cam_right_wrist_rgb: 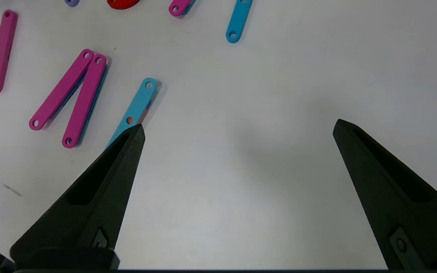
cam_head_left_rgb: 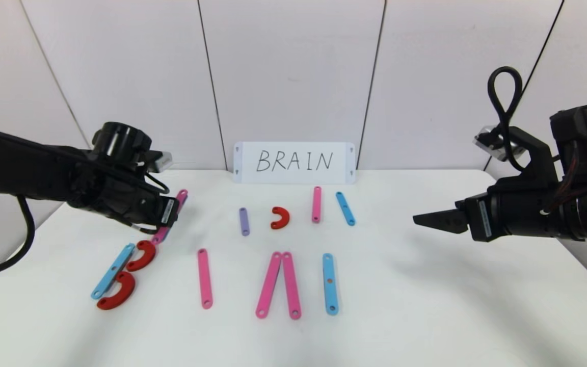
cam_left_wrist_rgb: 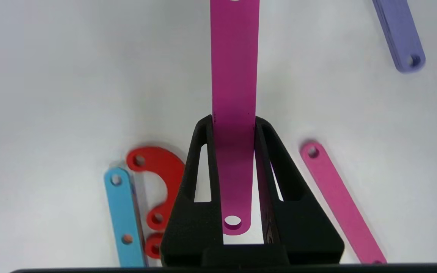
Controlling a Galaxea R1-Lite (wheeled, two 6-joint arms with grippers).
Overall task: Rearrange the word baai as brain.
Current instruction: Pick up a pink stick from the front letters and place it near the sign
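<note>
My left gripper (cam_head_left_rgb: 167, 214) is shut on a long pink strip (cam_head_left_rgb: 182, 195) and holds it over the table's left side; the left wrist view shows the strip (cam_left_wrist_rgb: 235, 76) clamped between the fingers (cam_left_wrist_rgb: 203, 151). Just below it lies a B of a blue strip (cam_head_left_rgb: 113, 270) and two red half-rings (cam_head_left_rgb: 141, 255). To its right lie one pink strip (cam_head_left_rgb: 204, 278), two pink strips (cam_head_left_rgb: 279, 284) joined in an inverted V, and a blue strip (cam_head_left_rgb: 329, 283). My right gripper (cam_head_left_rgb: 426, 220) is open and empty above bare table at the right (cam_right_wrist_rgb: 237, 127).
Behind the row lie a short purple strip (cam_head_left_rgb: 244, 221), a red half-ring (cam_head_left_rgb: 280, 217), a pink strip (cam_head_left_rgb: 316, 204) and a blue strip (cam_head_left_rgb: 345, 208). A white card with handwritten BRAIN (cam_head_left_rgb: 293, 162) stands against the back wall.
</note>
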